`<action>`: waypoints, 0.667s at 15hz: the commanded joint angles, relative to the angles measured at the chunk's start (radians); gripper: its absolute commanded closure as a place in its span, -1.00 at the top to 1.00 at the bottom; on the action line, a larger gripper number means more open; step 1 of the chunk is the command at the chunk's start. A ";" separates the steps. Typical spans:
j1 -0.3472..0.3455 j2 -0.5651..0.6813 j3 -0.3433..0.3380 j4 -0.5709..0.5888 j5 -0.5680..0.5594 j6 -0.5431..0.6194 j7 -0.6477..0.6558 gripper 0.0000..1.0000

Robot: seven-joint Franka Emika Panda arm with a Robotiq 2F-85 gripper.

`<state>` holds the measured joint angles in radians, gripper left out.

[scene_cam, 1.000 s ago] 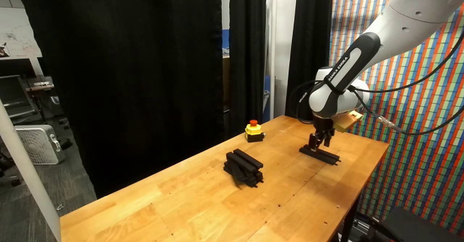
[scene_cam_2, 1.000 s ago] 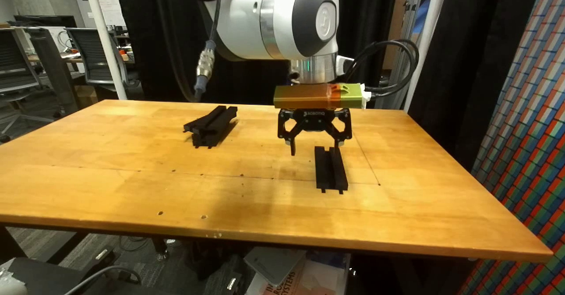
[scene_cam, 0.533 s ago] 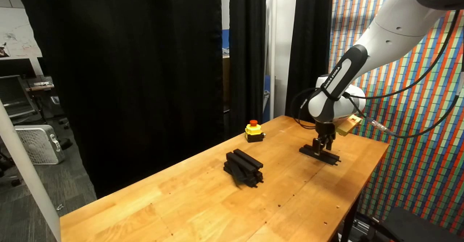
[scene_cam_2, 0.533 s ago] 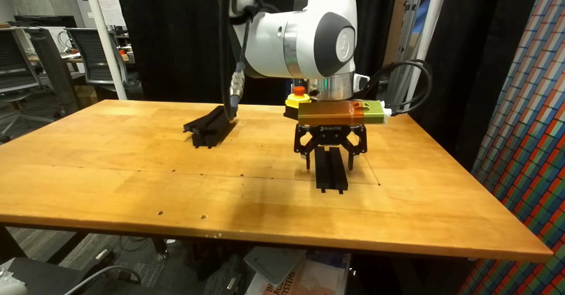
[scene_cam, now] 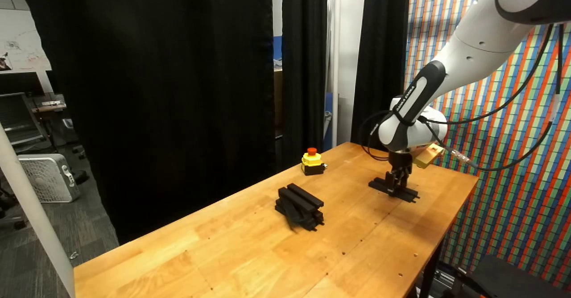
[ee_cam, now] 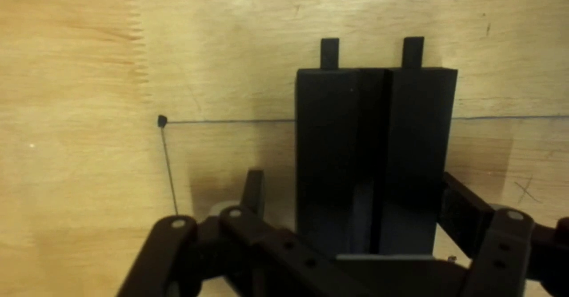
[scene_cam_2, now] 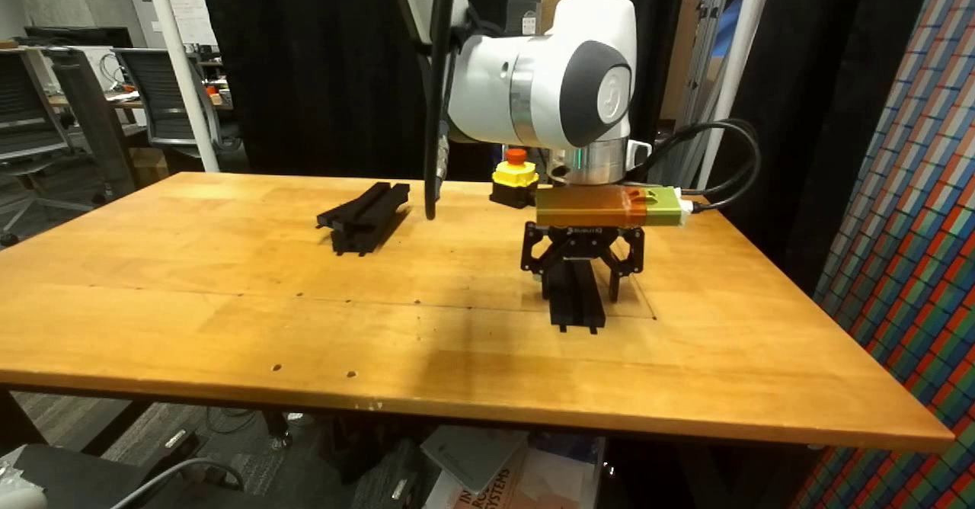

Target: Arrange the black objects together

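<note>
A matte black paired bar (scene_cam_2: 577,315) lies flat on the table, with two short pegs at its near end. My gripper (scene_cam_2: 580,298) is lowered over it, its jaws open and standing astride the bar. In the wrist view, table shows between one of the fingers (ee_cam: 254,190) and the bar's left side. The opposite finger reaches the bar's right side; whether it touches is hard to tell. The bar's far part is hidden beneath the gripper in that view. Several more black bars form a crossed stack (scene_cam: 299,202), seen in both exterior views and apart from the gripper.
A yellow-and-red button box (scene_cam: 312,162) stands toward the table's back edge. The wooden table (scene_cam_2: 228,326) has an edge on the arm's side, beside the patterned wall (scene_cam: 504,209). A dark cable hangs along the arm.
My gripper has come down and across to straddle the paired bar, and its jaws have narrowed a little. The bar has shifted slightly sideways. The stack has stayed put.
</note>
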<state>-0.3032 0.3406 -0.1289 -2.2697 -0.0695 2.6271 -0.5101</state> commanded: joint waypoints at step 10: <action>0.058 -0.073 0.003 -0.025 0.006 -0.058 0.194 -0.09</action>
<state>-0.2879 0.3268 -0.1182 -2.2648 -0.0546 2.6071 -0.4043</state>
